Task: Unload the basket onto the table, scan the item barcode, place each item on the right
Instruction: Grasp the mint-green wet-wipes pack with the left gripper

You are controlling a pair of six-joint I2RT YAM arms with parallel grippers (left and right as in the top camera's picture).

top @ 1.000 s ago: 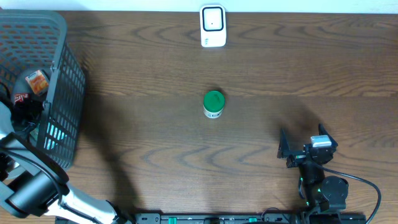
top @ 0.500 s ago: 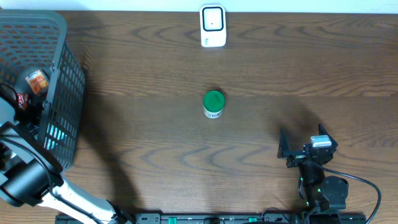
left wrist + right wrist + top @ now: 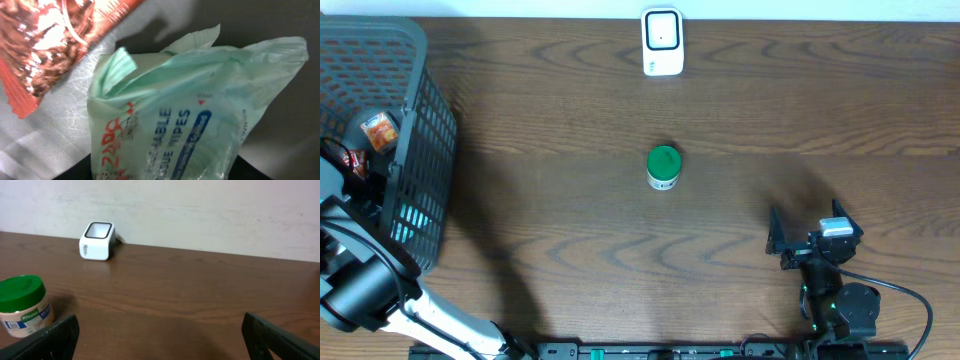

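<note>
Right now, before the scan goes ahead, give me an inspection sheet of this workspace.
Surface: dark wood-grain table, no spills seen.
Job's things: white scanner at the far edge; green-lidded jar upright mid-table; green wipes pack inside the mesh basket at the left.
Clutter: orange snack packet beside the wipes pack.
Hands: left hand down in the basket, close to the wipes pack, grip cannot be told; right hand open, empty, near the front edge.
Cables: black cable looping by the right arm's base.
Surroundings: pale wall behind the table.
</note>
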